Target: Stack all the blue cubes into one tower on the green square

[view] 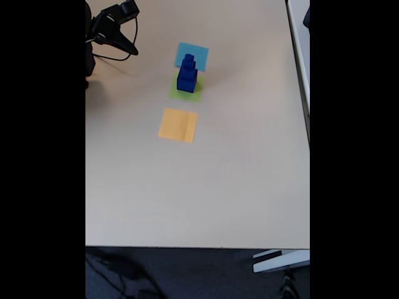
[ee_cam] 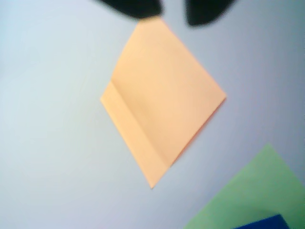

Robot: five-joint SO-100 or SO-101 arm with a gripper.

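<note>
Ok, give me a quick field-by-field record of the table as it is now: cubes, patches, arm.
blue cubes: stacked in a tower, largest at the bottom, smaller ones on top
tower location: on the green square
orange patch: bare, nearer the camera than the tower in the fixed view
light-blue patch: behind the tower
end effector: at the table's far left corner, away from the tower, holding nothing
end effector jaws: cannot tell whether open or shut
table: light beige

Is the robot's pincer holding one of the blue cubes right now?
No, nothing is held. The pincer is off to the side, while the blue cubes stand stacked on the green square.
</note>
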